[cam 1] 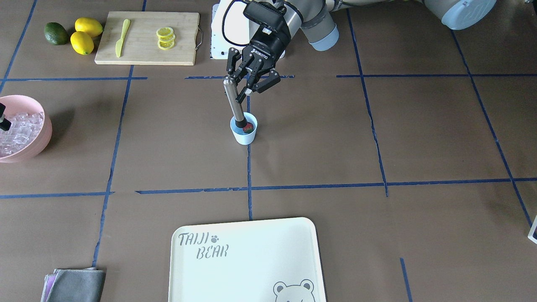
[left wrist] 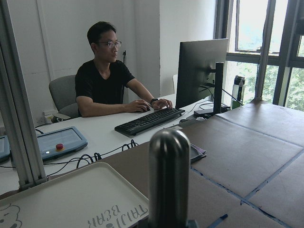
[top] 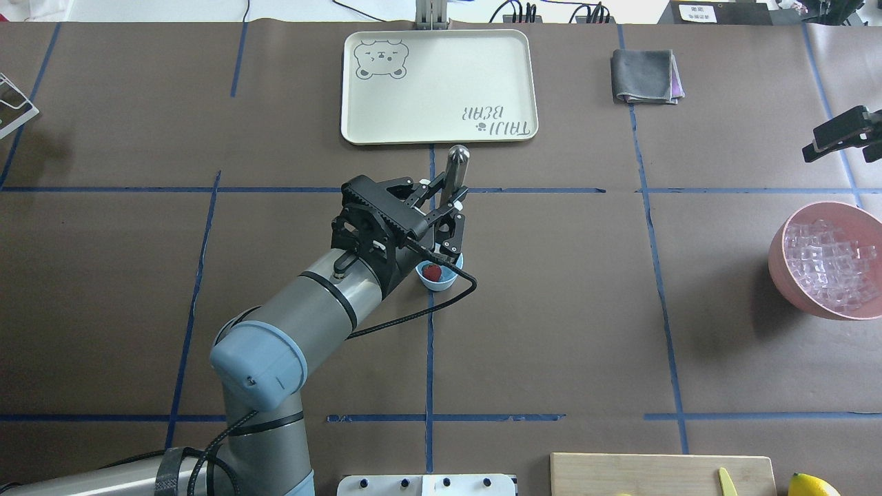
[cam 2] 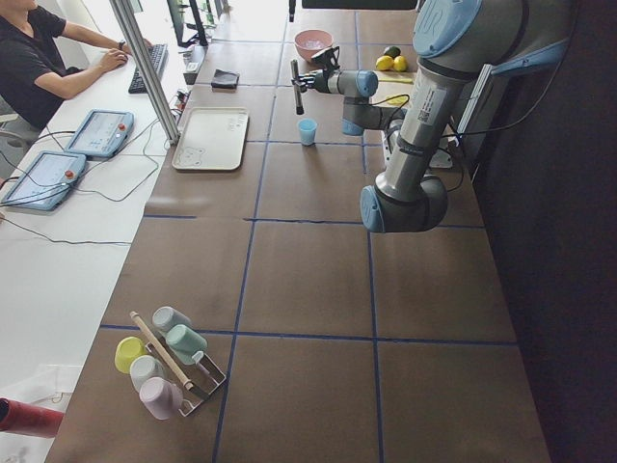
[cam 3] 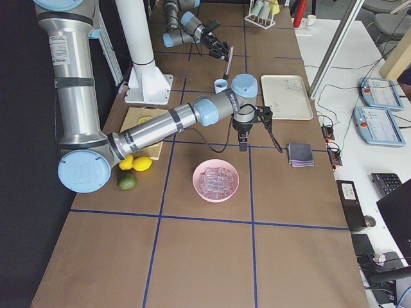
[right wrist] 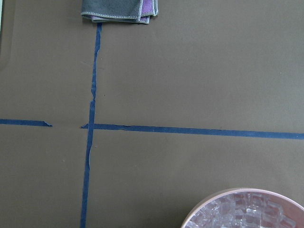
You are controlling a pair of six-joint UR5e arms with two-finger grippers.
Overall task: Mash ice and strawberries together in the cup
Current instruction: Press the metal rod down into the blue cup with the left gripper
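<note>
Mid-table, light pale-blue cup [cam 1: 243, 136] is holding one soft strawberry [cam 1: 249, 128]; left gripper [cam 1: 250, 90] is pinching steel muddler [cam 1: 233, 100] by upper shaft; slippery ice [cam 1: 16, 130] is sitting in pink bowl [cam 1: 44, 140]; right gripper [top: 841, 134] is open.

left arm [top: 331, 303] stretched forward, left tool [cam 1: 247, 86] tilted downward and clamped; right tool [top: 844, 134] hangs pointing down.

A wooden cutting board [cam 1: 142, 40] lies on the desk [cam 1: 419, 126], with a yellow-green knife [cam 1: 122, 37] and stacked lemon slices [cam 1: 165, 38] on it, apart from each other. Two lemons [cam 1: 88, 27] and a dark green fruit [cam 1: 56, 33] sit just beside the board's handle-free end. A pink bowl [cam 1: 42, 140], a cream tray [cam 1: 251, 260] and a folded grey cloth [cam 1: 75, 285] lie well apart from it.
</note>
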